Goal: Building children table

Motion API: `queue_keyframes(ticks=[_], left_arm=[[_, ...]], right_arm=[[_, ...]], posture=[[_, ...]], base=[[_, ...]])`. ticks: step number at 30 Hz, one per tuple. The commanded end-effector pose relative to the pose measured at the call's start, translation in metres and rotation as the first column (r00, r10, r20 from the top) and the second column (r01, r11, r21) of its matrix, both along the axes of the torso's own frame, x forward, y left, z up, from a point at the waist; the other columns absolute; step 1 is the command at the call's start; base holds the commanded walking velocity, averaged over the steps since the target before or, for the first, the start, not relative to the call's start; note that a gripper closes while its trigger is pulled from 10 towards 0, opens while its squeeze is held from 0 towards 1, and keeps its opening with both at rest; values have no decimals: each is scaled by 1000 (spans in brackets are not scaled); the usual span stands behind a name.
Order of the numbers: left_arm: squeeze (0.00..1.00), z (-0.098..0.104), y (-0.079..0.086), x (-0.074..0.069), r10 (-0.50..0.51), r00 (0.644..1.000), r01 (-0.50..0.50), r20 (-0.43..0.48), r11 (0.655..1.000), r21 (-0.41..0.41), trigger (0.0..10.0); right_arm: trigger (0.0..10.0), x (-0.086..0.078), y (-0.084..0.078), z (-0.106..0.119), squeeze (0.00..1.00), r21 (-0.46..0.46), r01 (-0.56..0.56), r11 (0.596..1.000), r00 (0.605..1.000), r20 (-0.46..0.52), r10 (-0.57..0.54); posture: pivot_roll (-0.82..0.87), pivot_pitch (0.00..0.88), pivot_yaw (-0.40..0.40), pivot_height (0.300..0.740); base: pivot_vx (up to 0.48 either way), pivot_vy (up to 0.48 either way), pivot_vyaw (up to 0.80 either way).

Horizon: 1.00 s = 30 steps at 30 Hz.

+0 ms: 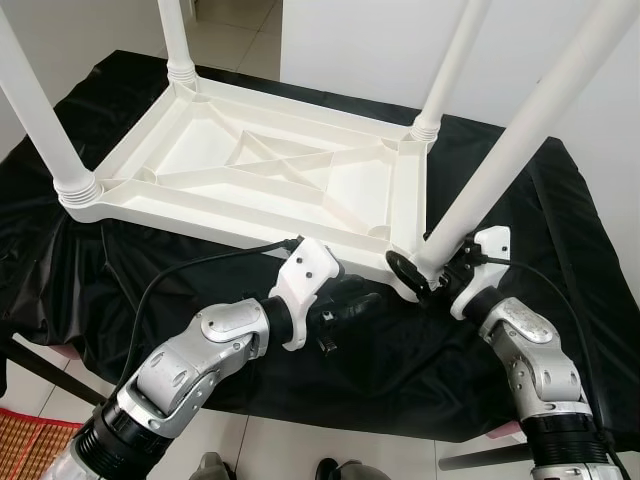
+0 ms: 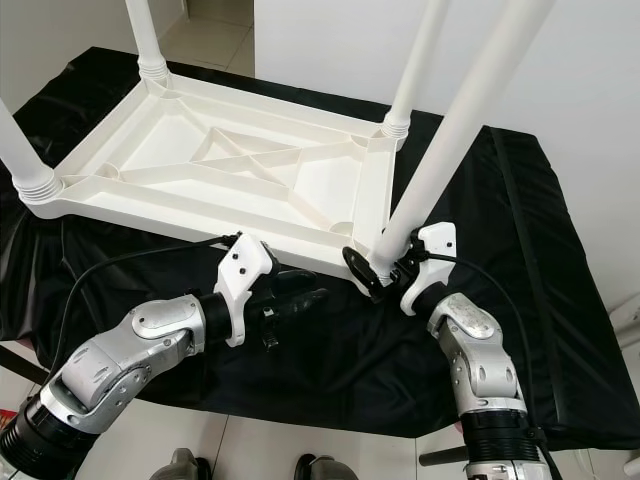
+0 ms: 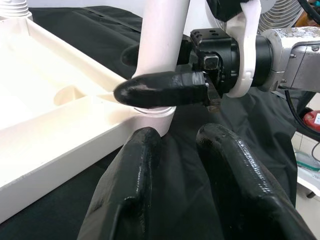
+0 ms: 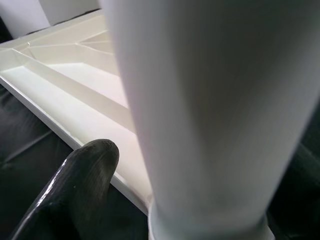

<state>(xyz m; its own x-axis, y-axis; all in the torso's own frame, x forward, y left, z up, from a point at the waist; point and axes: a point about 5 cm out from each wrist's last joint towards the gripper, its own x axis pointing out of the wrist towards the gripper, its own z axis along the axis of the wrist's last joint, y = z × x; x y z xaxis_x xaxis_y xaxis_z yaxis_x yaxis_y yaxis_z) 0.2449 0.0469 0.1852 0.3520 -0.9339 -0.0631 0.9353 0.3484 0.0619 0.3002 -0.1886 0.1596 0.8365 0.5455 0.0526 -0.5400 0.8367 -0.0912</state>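
A white plastic children's table (image 1: pixel 220 225) lies upside down on a black cloth. Three legs stand in their corner sockets: far left (image 1: pixel 178 40), near left (image 1: pixel 35 110) and far right (image 1: pixel 450 70). The fourth leg (image 1: pixel 530 140) leans at a tilt, its foot at the near right corner socket (image 3: pixel 150 112). My right gripper (image 1: pixel 425 272) is open around the base of this leg, one finger (image 3: pixel 160 90) reaching across it. My left gripper (image 1: pixel 360 300) hovers low over the cloth just left of that corner, open and holding nothing.
The black cloth (image 1: pixel 400 370) covers the whole worktop and hangs over its near edge. A white wall rises behind the table on the right. Tiled floor lies below, with a red mat (image 1: pixel 25 435) at the lower left. A fan (image 3: pixel 285 10) stands beyond the right arm.
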Motion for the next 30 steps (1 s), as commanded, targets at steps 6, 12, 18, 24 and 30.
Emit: queue_keyframes(ticks=[6, 12, 18, 24, 30], left_arm=[[0, -1, -4, -5, -110, 994, 110, -10, 994, 6, 10000], [0, -1, -5, -5, -112, 994, 112, -13, 994, 3, 10000], [0, -1, -4, -6, -113, 993, 113, -15, 994, 1, 10000], [0, -2, -5, -7, -112, 994, 112, -17, 994, -1, 10000], [0, -3, -7, -8, -117, 993, 117, -18, 993, -4, 10000]], right_arm=[[0, -2, -7, -4, 0, 2, -11, 1000, 1000, -8, 11], [0, -4, -8, -6, 0, 32, -23, 999, 999, -24, 24], [3647, -7, 1, -5, 0, 59, 35, 998, 999, -33, -33], [10000, -6, 5, -6, 0, 51, 162, 985, 986, -40, -160], [10000, -14, 18, -8, 0, 101, 357, 929, 934, -70, -352]], posture=[[65, 141, -84, 740], [63, 137, -89, 740], [62, 137, -96, 740], [62, 137, -96, 740], [55, 129, -106, 740]], base=[[0, 0, 0], [0, 0, 0], [0, 0, 0], [0, 0, 0], [0, 0, 0]])
